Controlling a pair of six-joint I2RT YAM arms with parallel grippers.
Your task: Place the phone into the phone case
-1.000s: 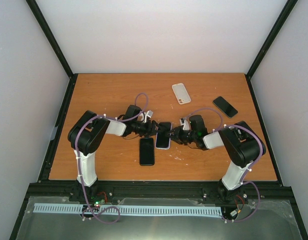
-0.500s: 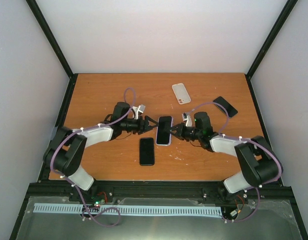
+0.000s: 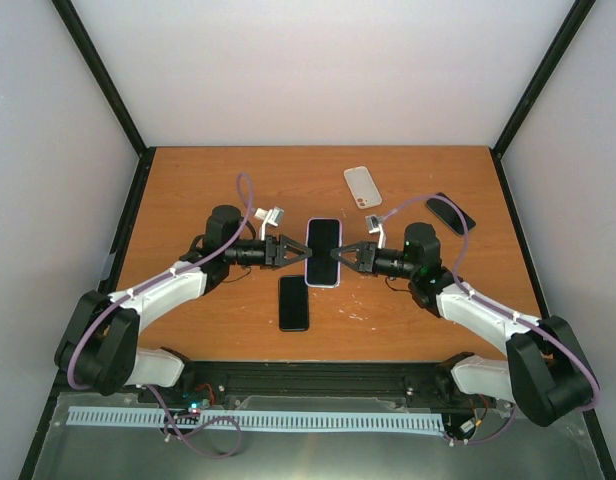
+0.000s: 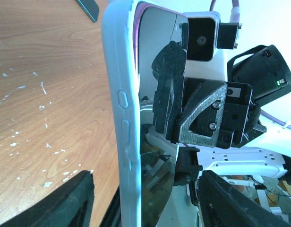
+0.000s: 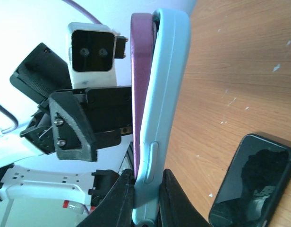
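Observation:
A purple phone (image 3: 323, 250) sits in a pale blue case (image 5: 166, 71) and is held above the table between both grippers. My right gripper (image 3: 340, 254) is shut on its right edge; in the right wrist view its fingers (image 5: 122, 198) pinch the case and the purple phone edge (image 5: 141, 71) together. My left gripper (image 3: 293, 252) is open at the phone's left edge. In the left wrist view its fingers (image 4: 65, 201) stand wide apart on either side of the case (image 4: 119, 94) without touching it.
A black phone (image 3: 294, 302) lies on the table just below the held phone and shows in the right wrist view (image 5: 252, 179). A white case (image 3: 362, 187) lies at the back middle. Another black phone (image 3: 450, 213) lies at the back right.
Both arms have lifted the cased phone higher above the table. The left gripper's fingers now stand spread at its edge.

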